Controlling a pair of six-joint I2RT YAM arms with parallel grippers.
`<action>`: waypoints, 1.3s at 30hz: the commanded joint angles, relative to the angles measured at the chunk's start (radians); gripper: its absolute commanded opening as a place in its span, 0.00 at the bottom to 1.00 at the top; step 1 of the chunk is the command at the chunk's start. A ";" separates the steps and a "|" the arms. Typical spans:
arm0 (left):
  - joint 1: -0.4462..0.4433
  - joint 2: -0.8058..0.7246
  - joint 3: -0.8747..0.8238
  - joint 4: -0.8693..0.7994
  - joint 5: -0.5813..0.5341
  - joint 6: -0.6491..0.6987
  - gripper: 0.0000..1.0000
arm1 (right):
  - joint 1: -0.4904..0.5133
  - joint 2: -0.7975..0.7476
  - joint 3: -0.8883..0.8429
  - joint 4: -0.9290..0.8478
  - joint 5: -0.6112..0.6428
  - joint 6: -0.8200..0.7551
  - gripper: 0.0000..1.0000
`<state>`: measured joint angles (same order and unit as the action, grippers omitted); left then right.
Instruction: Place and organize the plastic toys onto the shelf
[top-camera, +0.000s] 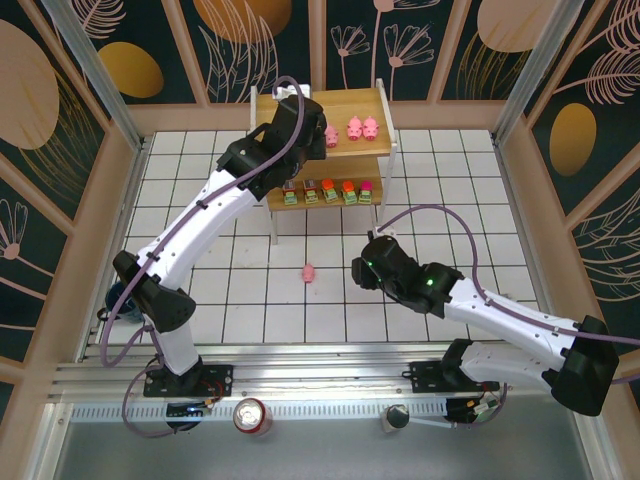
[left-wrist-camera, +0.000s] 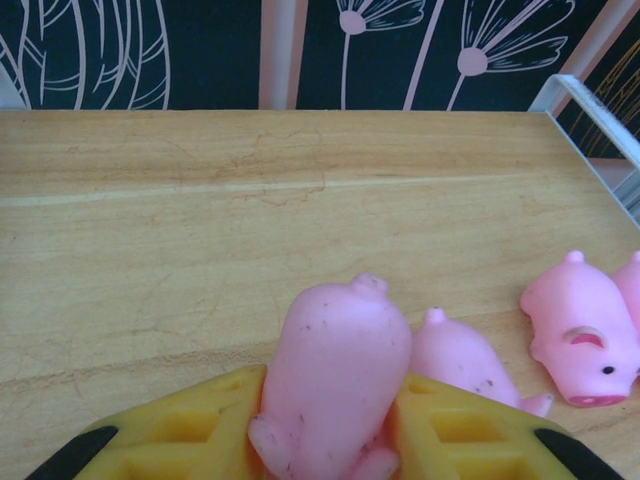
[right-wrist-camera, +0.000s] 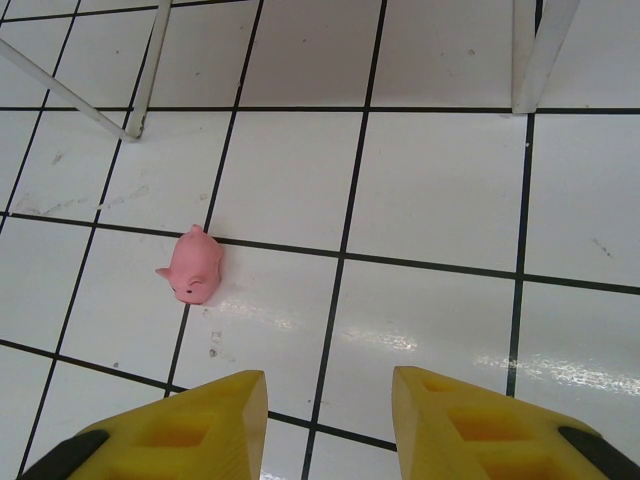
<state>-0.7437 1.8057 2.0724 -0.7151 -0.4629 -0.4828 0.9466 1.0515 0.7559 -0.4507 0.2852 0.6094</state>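
Table (top-camera: 450, 200): white tiles, black grid.
Shelf (top-camera: 375, 100): stands at the table's 12 o'clock edge.
Left gripper (left-wrist-camera: 330, 430): over the top board, yellow fingers (left-wrist-camera: 200, 435) clamped on a pig (left-wrist-camera: 335, 360). Cannot tell whether that pig touches the board.
Right gripper (right-wrist-camera: 328, 425): low over the tiles near table centre, jaws parted, nothing between.
Toy cars: five in a row on the lower board.
Other pigs (top-camera: 354, 128): three on the top board, at 3 o'clock of the held one.
Loose pig (right-wrist-camera: 192, 266): lies on the tiles, at 9 o'clock of the right gripper, apart from it.
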 joint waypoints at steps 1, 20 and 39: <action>0.014 -0.008 -0.013 0.012 0.000 -0.010 0.33 | 0.009 0.000 -0.012 0.011 0.002 0.016 0.38; 0.018 -0.023 -0.099 0.076 0.010 -0.011 0.39 | 0.011 -0.005 -0.009 0.000 0.006 0.021 0.39; 0.018 -0.061 -0.094 0.096 0.002 -0.005 0.47 | 0.015 -0.004 -0.001 0.003 0.005 0.020 0.39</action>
<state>-0.7319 1.7924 1.9820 -0.6384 -0.4534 -0.4835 0.9520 1.0515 0.7559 -0.4511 0.2855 0.6128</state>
